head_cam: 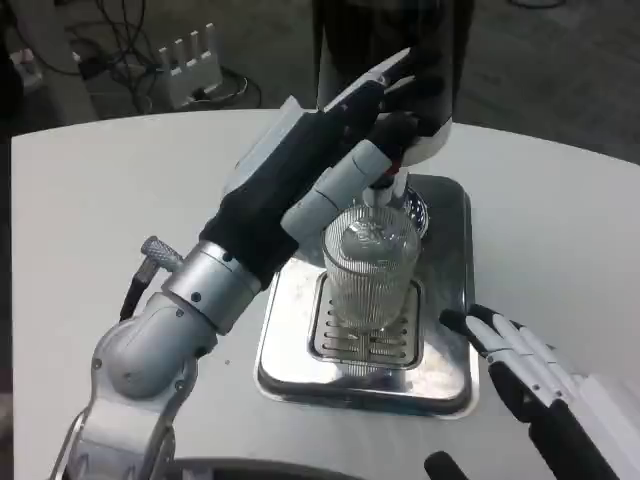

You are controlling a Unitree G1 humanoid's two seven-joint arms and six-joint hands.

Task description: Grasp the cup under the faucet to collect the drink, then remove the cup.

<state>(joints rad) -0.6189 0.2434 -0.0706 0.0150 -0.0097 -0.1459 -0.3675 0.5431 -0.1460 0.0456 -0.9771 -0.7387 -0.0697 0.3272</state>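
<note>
Left arm reached up and forward, left hand (pixel 375 120) raised, fingers extended. Right hand (pixel 515 350) lay low, fingers apart, holding nothing.

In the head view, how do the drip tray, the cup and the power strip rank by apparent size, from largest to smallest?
1. drip tray, clearly the largest.
2. cup, standing on the tray's grille under the faucet.
3. power strip; it looks smallest, but it lies on the floor far from the camera, so its true size against the cup is unsure.

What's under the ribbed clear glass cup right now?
The ribbed clear glass cup stands on the slotted grille of the shiny metal drip tray. The cup's base covers the slots beneath it.
</note>
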